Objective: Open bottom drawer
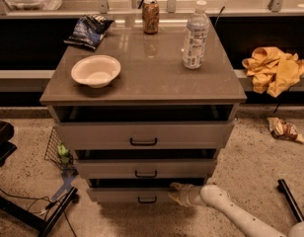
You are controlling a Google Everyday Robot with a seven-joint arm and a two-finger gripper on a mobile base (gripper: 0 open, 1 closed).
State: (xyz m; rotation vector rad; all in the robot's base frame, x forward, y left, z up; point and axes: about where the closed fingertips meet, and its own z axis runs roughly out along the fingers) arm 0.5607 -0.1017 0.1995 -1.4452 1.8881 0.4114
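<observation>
The bottom drawer (117,195) is the lowest, shallowest grey-beige front of three, with a small black bar handle (147,200). It stands slightly pulled out, with a dark gap above it. My white arm comes in from the lower right. My gripper (175,193) is at the right part of the drawer's front, just right of the handle, its tips touching or nearly touching the top edge.
The cabinet top (152,78) holds a white bowl (95,70), a water bottle (195,35), a can (150,16) and a chip bag (89,29). A yellow cloth (274,69) lies on the right ledge. A wire basket (57,149) and a black stand (38,216) are at the left floor.
</observation>
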